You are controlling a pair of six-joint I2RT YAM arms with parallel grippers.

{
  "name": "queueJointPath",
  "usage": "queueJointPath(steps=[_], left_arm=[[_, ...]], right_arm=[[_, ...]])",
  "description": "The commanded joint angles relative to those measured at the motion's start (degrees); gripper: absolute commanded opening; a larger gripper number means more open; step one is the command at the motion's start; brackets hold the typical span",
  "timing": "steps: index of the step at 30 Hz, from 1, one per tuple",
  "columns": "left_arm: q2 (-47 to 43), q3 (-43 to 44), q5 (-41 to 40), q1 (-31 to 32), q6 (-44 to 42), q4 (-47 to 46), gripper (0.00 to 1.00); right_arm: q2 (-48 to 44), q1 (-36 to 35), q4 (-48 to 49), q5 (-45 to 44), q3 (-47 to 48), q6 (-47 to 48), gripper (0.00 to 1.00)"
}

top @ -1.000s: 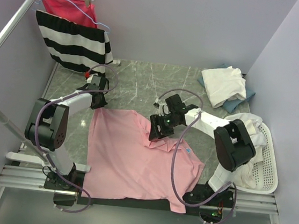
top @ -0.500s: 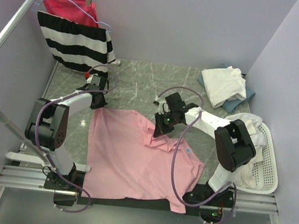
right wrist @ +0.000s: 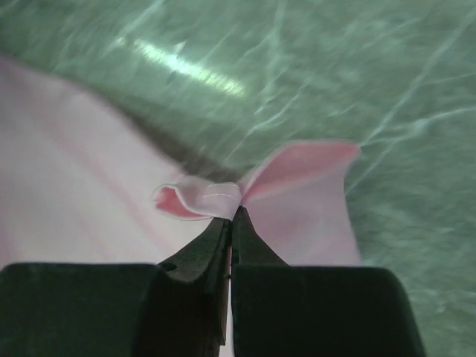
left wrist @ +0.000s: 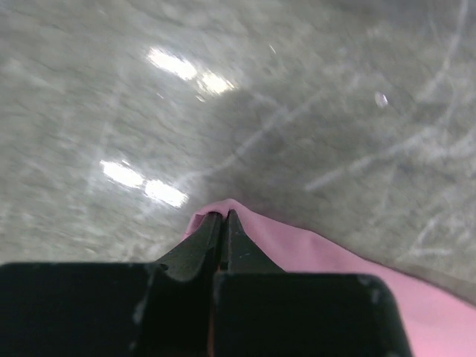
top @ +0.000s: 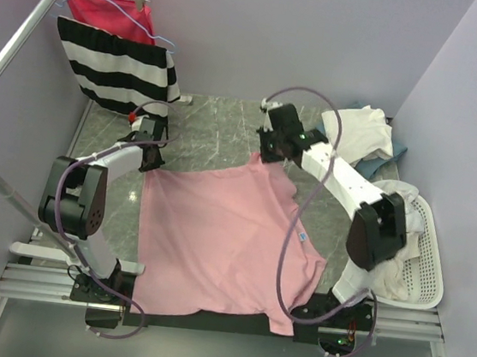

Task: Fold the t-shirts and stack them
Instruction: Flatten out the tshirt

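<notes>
Here the pink t-shirt [top: 223,237] lies spread across the near middle of the grey marble table [top: 219,125], stretched between the two arms along its far edge. The left gripper [top: 147,161] sits low at the shirt's far left corner. In the left wrist view its fingers [left wrist: 199,247] are pressed together, with pink cloth pinched at their tips. The right gripper [top: 268,154] is at the far middle of the table and has the shirt's far right corner drawn up into a small peak. The right wrist view shows its fingers [right wrist: 204,249] clamped on a puckered fold of the hem, one flap of cloth standing up to the right of the tips. Between the two grips the far edge runs fairly taut. The near hem reaches the near table edge (its near right corner lies close to the right arm's base), and a small pale mark [top: 301,236] shows on the shirt's right side.

At the far right corner a folded cream-white t-shirt [top: 356,132] rests on top of a blue t-shirt [top: 397,150]. A white basket [top: 435,270] at the right edge holds more pale clothing [top: 400,197]. At the far left a black-and-white striped garment [top: 118,66] hangs in front of a magenta-red garment [top: 112,5].
</notes>
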State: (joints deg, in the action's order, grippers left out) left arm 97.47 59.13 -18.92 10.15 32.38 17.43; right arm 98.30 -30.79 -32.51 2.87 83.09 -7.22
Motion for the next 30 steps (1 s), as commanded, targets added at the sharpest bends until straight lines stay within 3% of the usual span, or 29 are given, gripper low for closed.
queueJointPath(steps=[1,7,8,10,11,13,16,21,30], left_arm=[[0.6,4.2,-4.3,-2.1,-1.2,-1.4,0.01],[5.5,10.8,-7.9,-3.6,-2.5,-1.1,0.01],[7.3,11.8,-8.9,-3.8,-2.7,-0.8,0.01],[8.7,14.2,-10.5,-4.4,-2.9,0.1,0.01],[9.6,14.5,-11.8,-4.7,-3.2,0.1,0.01],[10.2,15.3,-12.9,-6.0,-3.5,0.1,0.01],[11.0,16.0,-12.6,-7.3,-3.9,-1.2,0.01],[12.7,19.1,-7.7,-7.4,-5.1,-2.5,0.01],[16.0,23.3,-4.4,-7.3,-5.0,-0.6,0.01]], right_arm=[[11.3,1.6,-5.0,-16.0,12.6,-1.2,0.0],[24.9,6.9,-6.1,-19.0,25.1,-6.4,0.0],[26.8,7.5,-4.9,-17.1,25.6,-6.1,0.12],[28.0,8.5,-1.0,-13.9,26.0,-5.6,0.22],[28.3,8.8,-0.3,-13.9,25.9,-5.3,0.54],[26.3,9.6,1.6,-17.8,24.3,-6.0,0.67],[19.0,11.6,8.0,-16.7,15.8,-5.9,0.74],[15.2,13.1,7.0,-3.4,10.8,-4.8,0.73],[24.0,14.1,11.6,19.7,11.6,-10.2,0.61]])
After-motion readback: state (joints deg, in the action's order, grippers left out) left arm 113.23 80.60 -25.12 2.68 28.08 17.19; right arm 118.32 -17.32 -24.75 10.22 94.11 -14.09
